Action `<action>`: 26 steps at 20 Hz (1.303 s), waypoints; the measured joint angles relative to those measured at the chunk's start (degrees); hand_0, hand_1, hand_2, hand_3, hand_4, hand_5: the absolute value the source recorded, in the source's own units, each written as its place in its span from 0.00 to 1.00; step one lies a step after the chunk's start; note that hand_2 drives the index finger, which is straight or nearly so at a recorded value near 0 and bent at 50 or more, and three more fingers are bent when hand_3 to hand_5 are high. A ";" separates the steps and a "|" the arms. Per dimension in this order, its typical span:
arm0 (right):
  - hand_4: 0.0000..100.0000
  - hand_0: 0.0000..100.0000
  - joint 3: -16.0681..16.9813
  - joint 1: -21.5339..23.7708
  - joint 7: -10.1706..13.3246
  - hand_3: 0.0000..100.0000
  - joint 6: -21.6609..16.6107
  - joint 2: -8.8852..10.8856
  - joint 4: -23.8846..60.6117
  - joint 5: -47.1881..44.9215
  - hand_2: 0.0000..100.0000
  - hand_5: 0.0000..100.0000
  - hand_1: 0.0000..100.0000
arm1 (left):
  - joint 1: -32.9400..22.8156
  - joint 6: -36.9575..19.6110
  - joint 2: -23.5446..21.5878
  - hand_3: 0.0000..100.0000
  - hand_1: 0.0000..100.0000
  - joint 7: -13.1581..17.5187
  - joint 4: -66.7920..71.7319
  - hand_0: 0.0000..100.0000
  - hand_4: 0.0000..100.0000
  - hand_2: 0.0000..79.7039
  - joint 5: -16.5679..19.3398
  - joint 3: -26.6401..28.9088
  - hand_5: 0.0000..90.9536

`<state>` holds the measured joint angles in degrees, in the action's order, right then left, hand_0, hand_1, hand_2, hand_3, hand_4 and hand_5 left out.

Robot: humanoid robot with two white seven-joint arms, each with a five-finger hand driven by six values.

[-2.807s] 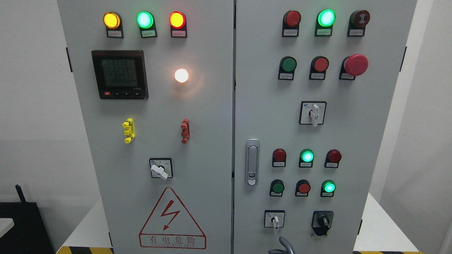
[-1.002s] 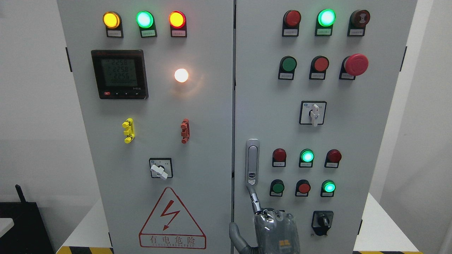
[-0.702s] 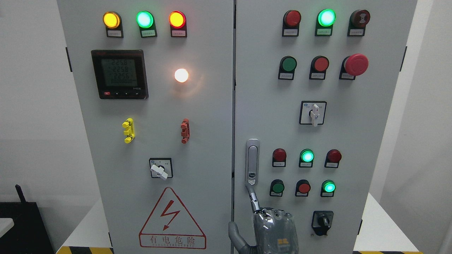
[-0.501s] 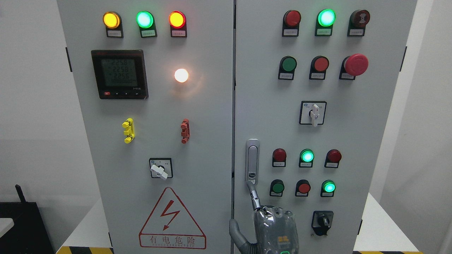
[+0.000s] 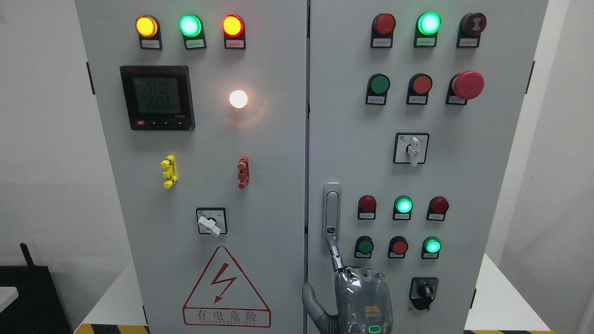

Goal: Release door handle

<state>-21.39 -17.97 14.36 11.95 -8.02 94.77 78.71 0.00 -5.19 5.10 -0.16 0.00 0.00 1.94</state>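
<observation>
we are seeing only part of our right hand (image 5: pixel 359 297): its wrist and arm are being cut off by the bottom edge, and its back is covering the selector switch low on the right door (image 5: pixel 394 176). one finger (image 5: pixel 335 254) is pointing straight up with its tip touching the lower end of the door handle (image 5: pixel 331 212), the thumb is sticking out to the left, and the other fingers are staying folded behind the palm, gripping nothing. the handle is lying flush and upright near the right door's left edge. the small labels under the lamps are showing too blurred to read. the warning triangle (image 5: pixel 226 287) on the left door (image 5: pixel 204 176) is reading "有电危险". the meter (image 5: pixel 157 97) digits are appearing too faint to make out.
</observation>
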 measured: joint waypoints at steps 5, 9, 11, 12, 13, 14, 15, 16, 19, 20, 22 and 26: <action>1.00 0.37 0.04 0.01 -0.31 1.00 0.95 -0.02 -0.10 -0.07 0.11 1.00 0.36 | 0.00 -0.01 0.00 0.00 0.39 0.00 0.00 0.12 0.00 0.00 0.00 0.02 0.00; 1.00 0.37 0.05 0.02 -0.42 1.00 1.17 -0.04 -0.19 -0.11 0.11 1.00 0.36 | 0.00 -0.01 0.00 0.00 0.39 0.00 0.00 0.12 0.00 0.00 0.00 0.04 0.00; 1.00 0.37 0.05 0.02 -0.55 1.00 1.20 -0.04 -0.24 -0.12 0.11 1.00 0.36 | 0.00 -0.01 0.00 0.00 0.39 0.00 0.00 0.12 0.00 0.00 0.00 0.05 0.00; 1.00 0.37 0.05 0.03 -1.04 1.00 1.20 -0.04 -0.28 -0.12 0.11 1.00 0.36 | 0.00 -0.01 0.00 0.00 0.39 0.00 0.00 0.12 0.00 0.00 0.00 0.05 0.00; 1.00 0.37 0.04 0.03 -1.37 1.00 1.21 -0.04 -0.31 -0.13 0.11 1.00 0.36 | 0.00 -0.01 0.00 0.00 0.39 0.00 0.00 0.12 0.00 0.00 0.00 0.05 0.00; 1.00 0.37 0.04 0.02 -1.48 1.00 1.20 -0.04 -0.33 -0.14 0.11 1.00 0.36 | 0.00 -0.01 0.00 0.00 0.39 0.00 0.00 0.12 0.00 0.00 0.00 0.05 0.00; 1.00 0.38 0.04 0.02 -1.58 1.00 1.20 -0.05 -0.36 -0.14 0.11 1.00 0.36 | 0.00 -0.01 0.00 0.00 0.39 0.00 0.00 0.12 0.00 0.00 0.00 0.06 0.00; 1.00 0.38 0.05 0.02 -1.66 1.00 1.20 -0.04 -0.39 -0.15 0.11 1.00 0.36 | 0.00 -0.01 0.00 0.00 0.39 0.00 0.00 0.12 0.00 0.00 0.00 0.06 0.00; 1.00 0.38 0.05 -0.04 -1.84 1.00 1.21 -0.04 -0.41 -0.17 0.11 1.00 0.36 | 0.00 -0.01 0.00 0.00 0.39 0.00 0.00 0.12 0.00 0.00 0.00 0.07 0.00; 1.00 0.38 0.06 -0.05 -1.89 1.00 1.20 -0.03 -0.42 -0.18 0.11 1.00 0.36 | 0.00 -0.01 0.00 0.00 0.39 0.00 0.00 0.12 0.00 0.00 0.00 0.07 0.00; 1.00 0.38 0.07 -0.06 -1.94 1.00 1.20 -0.02 -0.45 -0.21 0.11 1.00 0.36 | 0.00 -0.01 0.00 0.00 0.39 0.00 0.00 0.12 0.00 0.00 0.00 0.07 0.00; 1.00 0.38 0.11 -0.06 -2.13 1.00 1.25 -0.02 -0.50 -0.23 0.12 1.00 0.36 | 0.00 -0.01 0.00 0.00 0.39 0.00 0.00 0.12 0.00 0.00 0.00 0.07 0.00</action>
<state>-21.28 -18.02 12.22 13.20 -8.05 94.28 78.48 0.00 -5.20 5.10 -0.16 0.00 0.00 2.01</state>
